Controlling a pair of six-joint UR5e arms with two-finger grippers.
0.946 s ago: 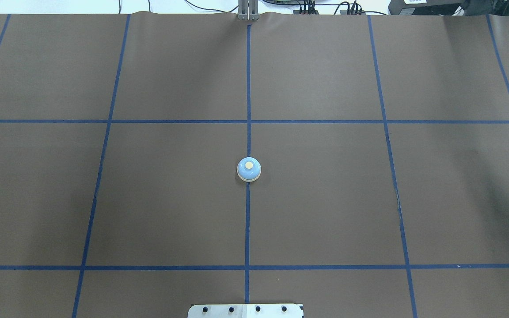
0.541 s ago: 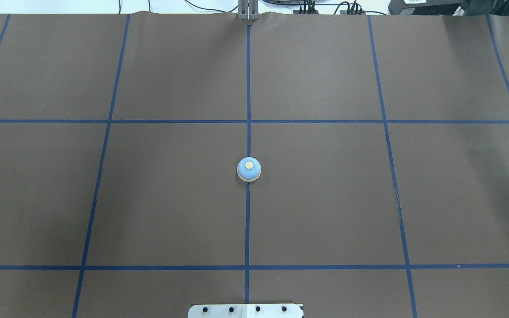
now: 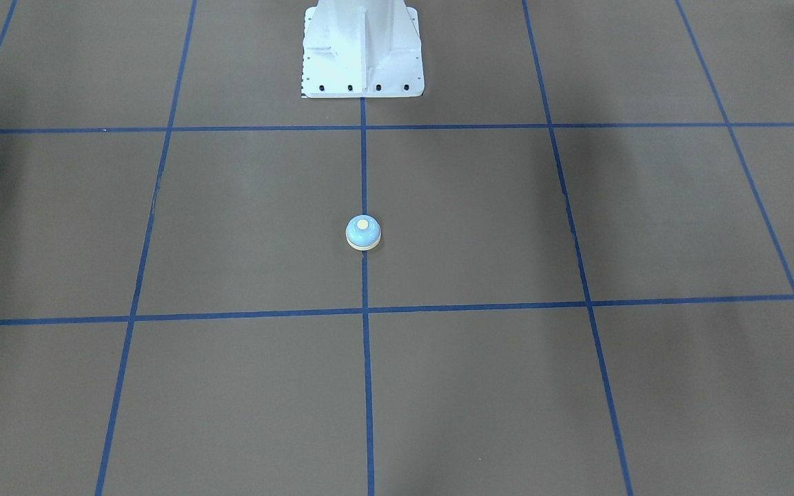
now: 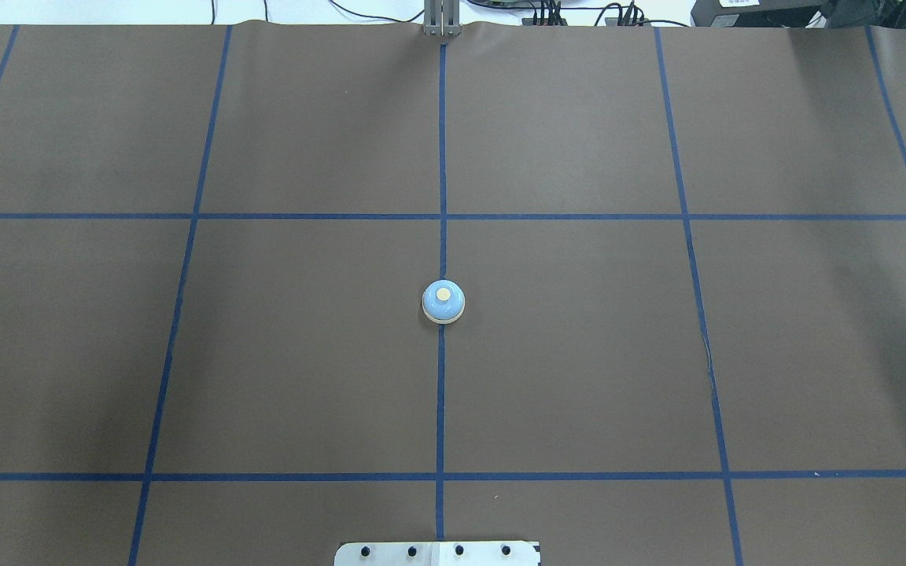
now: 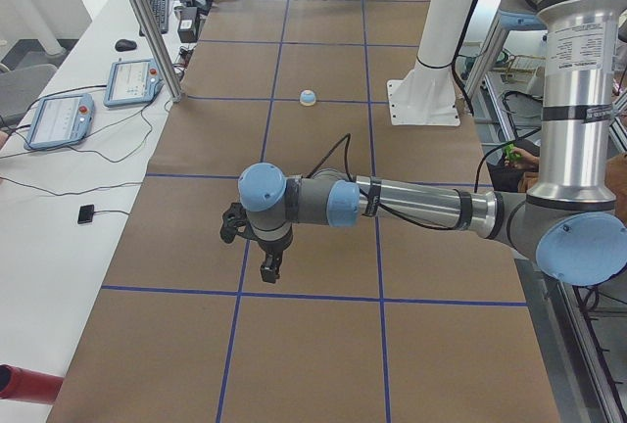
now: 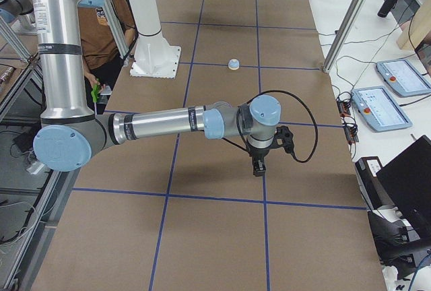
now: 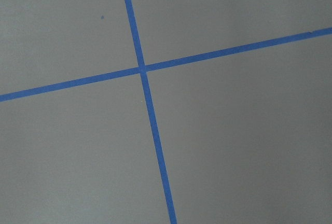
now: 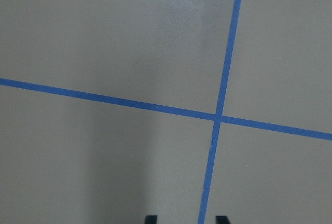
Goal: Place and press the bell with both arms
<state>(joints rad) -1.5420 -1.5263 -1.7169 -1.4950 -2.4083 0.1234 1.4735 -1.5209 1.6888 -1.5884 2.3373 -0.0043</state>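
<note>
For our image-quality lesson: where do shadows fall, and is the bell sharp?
Front-facing view: soft dark bands on the table at both sides; bell sharp. Right wrist view: one soft vertical shadow. Left wrist view: evenly lit.

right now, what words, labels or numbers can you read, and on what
no text is readable.
label on the silver-grey left arm: too small to read.
label on the silver-grey right arm: too small to read.
grey touchscreen tablets: screens blurred.
light-blue dome-shaped bell: no marking visible.
</note>
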